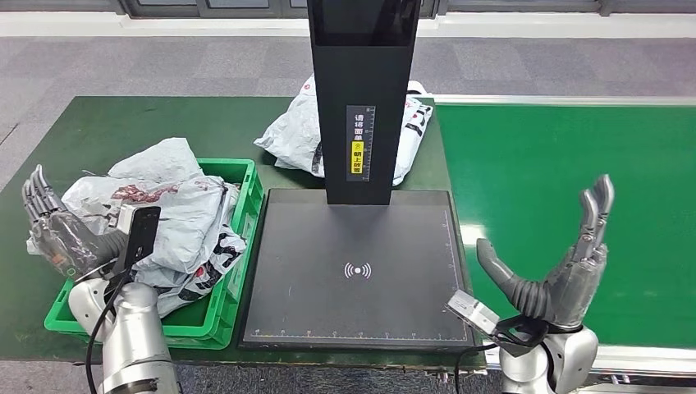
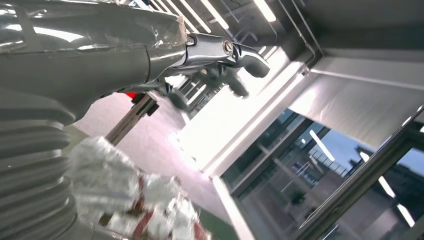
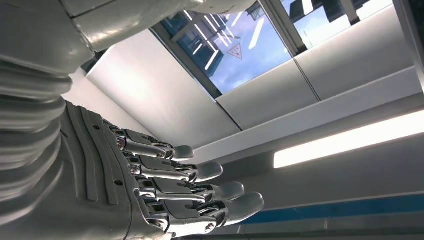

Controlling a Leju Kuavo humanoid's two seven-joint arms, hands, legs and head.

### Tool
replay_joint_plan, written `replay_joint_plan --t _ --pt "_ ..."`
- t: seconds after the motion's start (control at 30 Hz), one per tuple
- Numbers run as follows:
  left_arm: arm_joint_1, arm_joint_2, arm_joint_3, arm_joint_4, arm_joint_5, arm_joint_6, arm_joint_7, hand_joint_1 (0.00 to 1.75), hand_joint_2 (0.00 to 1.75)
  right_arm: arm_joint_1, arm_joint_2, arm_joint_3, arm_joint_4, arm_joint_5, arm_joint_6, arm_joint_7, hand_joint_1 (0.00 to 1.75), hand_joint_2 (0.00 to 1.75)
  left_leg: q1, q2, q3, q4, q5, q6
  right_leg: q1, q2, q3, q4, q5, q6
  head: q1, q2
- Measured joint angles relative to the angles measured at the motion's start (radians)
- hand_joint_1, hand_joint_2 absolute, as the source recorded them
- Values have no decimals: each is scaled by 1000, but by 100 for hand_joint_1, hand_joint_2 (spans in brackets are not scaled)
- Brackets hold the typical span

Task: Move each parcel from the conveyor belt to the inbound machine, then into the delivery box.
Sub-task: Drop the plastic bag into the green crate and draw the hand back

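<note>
Several grey and white plastic parcels (image 1: 176, 217) are piled in the green delivery box (image 1: 244, 215) at the left. Another white parcel (image 1: 299, 131) lies on the table behind the black post of the inbound machine. The machine's black scan plate (image 1: 357, 271) is bare. My left hand (image 1: 51, 222) is raised at the box's left side, fingers apart, holding nothing; in the left wrist view its fingers (image 2: 220, 50) point up above a parcel (image 2: 125, 200). My right hand (image 1: 562, 263) stands open over the green conveyor belt (image 1: 566, 197), fingers (image 3: 200, 190) straight.
The machine's black post (image 1: 361, 90) rises at the plate's far side with a yellow label. A dark green table (image 1: 107, 131) carries the box and the machine. Grey floor lies beyond the table.
</note>
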Motion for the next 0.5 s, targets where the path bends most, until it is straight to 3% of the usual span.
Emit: replay_joint_plan --t 0.3,0.5 --pt "38 0 -55 -108 100 0 -5 0 175 0 0 0 2 -22 0 1 0 175 0 0 0 0 0 0 0 0 0 0 0 0 0 0" --pt "82 0 -106 -193 372 0 -88 0 175 0 0 -2 4 -38 0 1 0 175 0 0 0 0 0 0 0 0 0 0 0 0 0 0"
